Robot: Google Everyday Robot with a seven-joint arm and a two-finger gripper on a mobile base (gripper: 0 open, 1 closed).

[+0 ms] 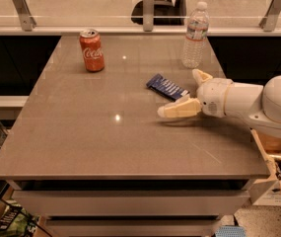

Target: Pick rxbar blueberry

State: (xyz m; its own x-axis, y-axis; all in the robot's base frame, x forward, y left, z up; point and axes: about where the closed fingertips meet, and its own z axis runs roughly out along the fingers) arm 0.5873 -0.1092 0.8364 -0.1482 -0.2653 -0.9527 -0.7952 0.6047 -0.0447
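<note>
The rxbar blueberry [166, 87], a small flat bar in a dark blue wrapper with pale lettering, lies flat on the grey table [105, 132], right of centre. My gripper [178, 93] reaches in from the right at the bar's right end. It is open: one cream finger [178, 109] lies just in front of the bar, the other [200, 76] sticks up behind its right end. The gripper holds nothing.
A red soda can [91, 50] stands at the back left. A clear water bottle [195, 35] stands at the back right, just behind the gripper. A glass railing runs behind the table. Cardboard boxes [280, 181] sit on the floor at the right.
</note>
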